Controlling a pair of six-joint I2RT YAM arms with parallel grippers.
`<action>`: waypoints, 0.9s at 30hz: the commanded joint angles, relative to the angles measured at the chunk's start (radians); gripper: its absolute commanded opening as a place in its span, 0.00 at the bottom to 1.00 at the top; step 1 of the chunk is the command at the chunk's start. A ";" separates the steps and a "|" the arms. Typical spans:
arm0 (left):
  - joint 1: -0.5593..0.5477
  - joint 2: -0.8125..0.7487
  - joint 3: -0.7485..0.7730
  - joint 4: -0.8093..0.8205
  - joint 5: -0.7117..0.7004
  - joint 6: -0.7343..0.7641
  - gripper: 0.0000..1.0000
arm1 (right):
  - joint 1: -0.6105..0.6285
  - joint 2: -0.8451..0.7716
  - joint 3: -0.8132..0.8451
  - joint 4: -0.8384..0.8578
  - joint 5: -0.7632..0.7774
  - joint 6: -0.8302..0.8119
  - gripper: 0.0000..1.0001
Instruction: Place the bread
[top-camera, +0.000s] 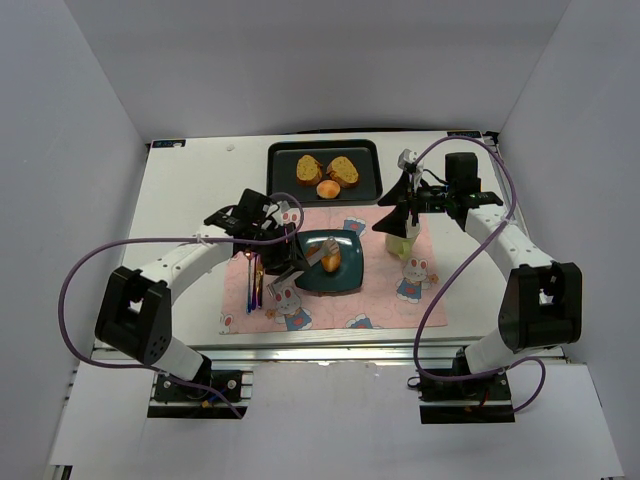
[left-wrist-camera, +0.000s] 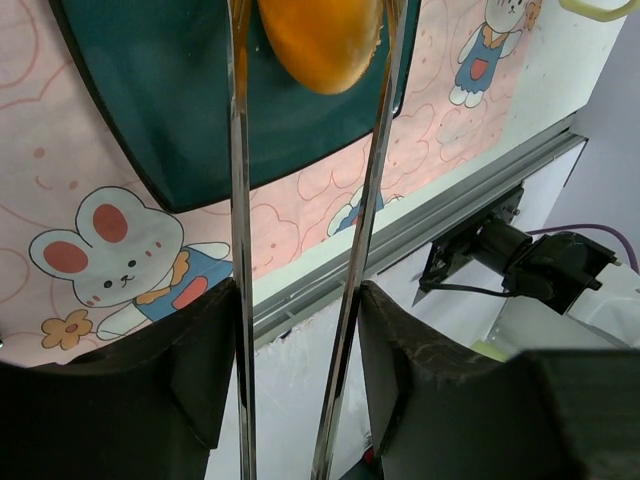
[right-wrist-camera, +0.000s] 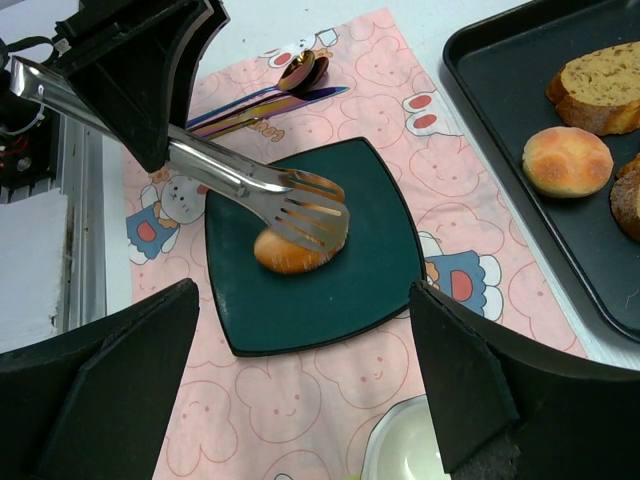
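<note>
The bread (right-wrist-camera: 282, 258) sits on the teal plate (right-wrist-camera: 370, 270), inside the rim with teal showing around it. The slotted blades of the tongs (right-wrist-camera: 240, 180) bracket it; I cannot tell whether they press on it. My left pincer (left-wrist-camera: 295, 288) is clamped on the tongs' two arms, a finger against each. My right pincer (right-wrist-camera: 302, 295) hangs with its fingers wide apart and grips nothing, a pale green cup (right-wrist-camera: 400, 450) just below it.

The plate rests on a pink placemat (right-wrist-camera: 400, 60) printed with cartoon rabbits in blue overalls. Iridescent cutlery (right-wrist-camera: 260, 105) lies on the mat beside the plate's edge. Beyond the mat is a black tray (right-wrist-camera: 480, 60) with toasted slices (right-wrist-camera: 600, 85) and another bun (right-wrist-camera: 567, 160), well apart from the plate. The surface (top-camera: 190, 190) is white, with bare room left of the mat, an aluminium rail (left-wrist-camera: 420, 230) along its near edge, and plain pale walls (top-camera: 80, 120) around it.
</note>
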 joint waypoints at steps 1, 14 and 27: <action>-0.003 -0.013 0.053 -0.008 0.000 0.033 0.59 | -0.008 -0.028 0.015 -0.003 -0.011 -0.009 0.89; 0.006 -0.016 0.177 -0.094 -0.099 0.058 0.63 | -0.008 -0.020 0.019 -0.006 -0.022 -0.009 0.89; 0.067 -0.006 0.255 -0.143 -0.136 0.093 0.59 | -0.008 -0.034 0.008 -0.014 -0.019 -0.026 0.89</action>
